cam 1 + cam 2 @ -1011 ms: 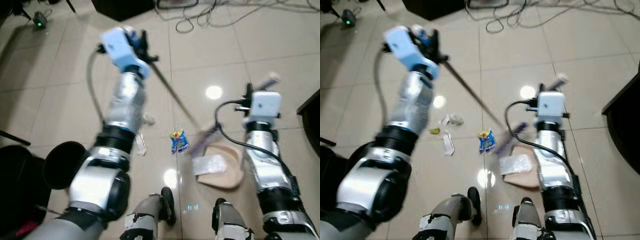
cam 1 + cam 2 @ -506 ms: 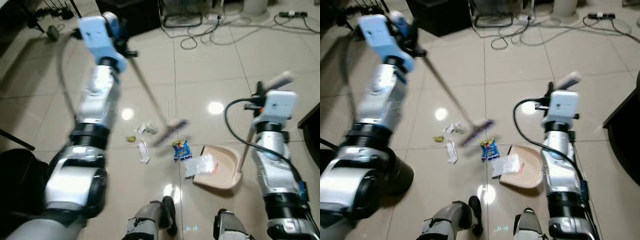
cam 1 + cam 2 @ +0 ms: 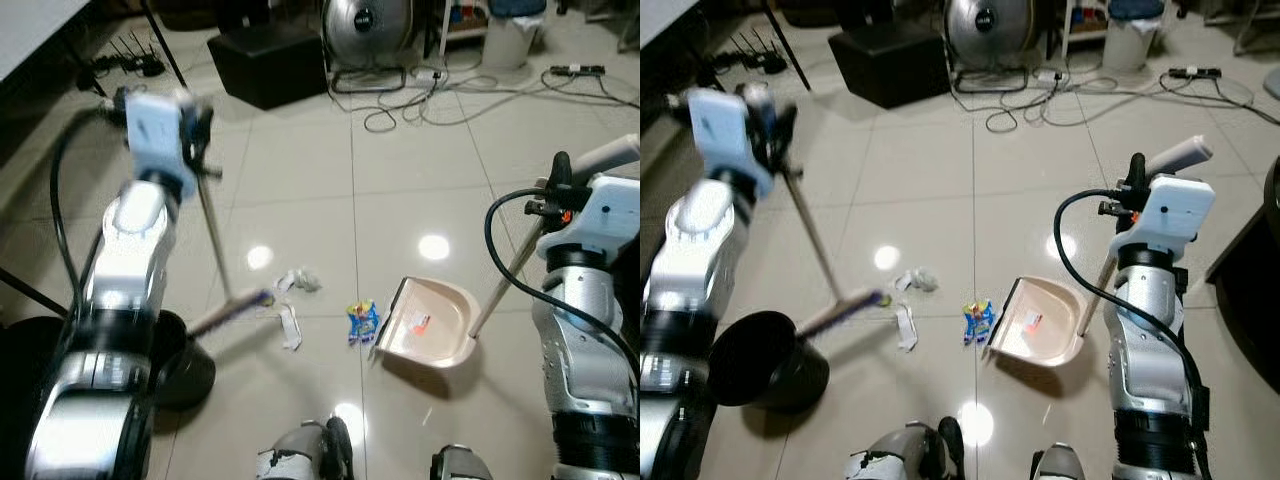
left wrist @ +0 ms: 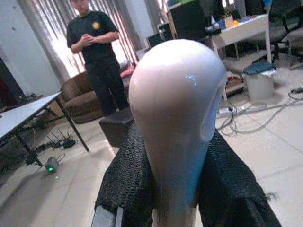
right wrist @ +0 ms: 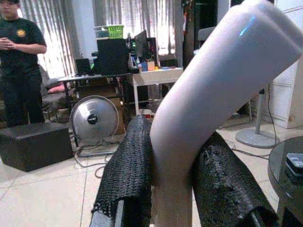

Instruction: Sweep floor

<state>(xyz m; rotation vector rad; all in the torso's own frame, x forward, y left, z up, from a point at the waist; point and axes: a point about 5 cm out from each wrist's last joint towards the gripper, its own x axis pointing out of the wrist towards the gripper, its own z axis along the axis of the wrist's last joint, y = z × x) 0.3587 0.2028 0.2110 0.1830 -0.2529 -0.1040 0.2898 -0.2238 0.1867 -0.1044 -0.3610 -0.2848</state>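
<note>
My left gripper [image 3: 196, 150] is shut on the top of a thin broom handle [image 3: 212, 235]. The broom head [image 3: 236, 304] hangs above the tile floor, left of the litter. That litter is a crumpled white paper [image 3: 298, 280], a white strip [image 3: 290, 327] and a blue-yellow wrapper [image 3: 362, 320]. Just right of the wrapper is a beige dustpan [image 3: 447, 340], held just off the floor, with a small scrap [image 3: 418, 322] inside. Its long handle rises to my right gripper [image 3: 558, 190], which is shut on it. Each wrist view has black fingers [image 4: 125, 184] [image 5: 125, 165] clamping a white handle end [image 4: 177, 94] [image 5: 208, 90].
A black round bin [image 3: 186, 366] stands at my left side, close to the broom head. Behind are a black box [image 3: 265, 65], a fan [image 3: 365, 30], floor cables [image 3: 420, 100] and a white bin [image 3: 510, 35]. Dark furniture [image 3: 1265, 270] edges the right. A person [image 4: 97, 52] stands far off.
The broom head has swung left, from the dustpan's mouth past the wrapper and papers, as my left arm moved left. The camera view has lifted and pulled back. My right gripper keeps holding the dustpan handle.
</note>
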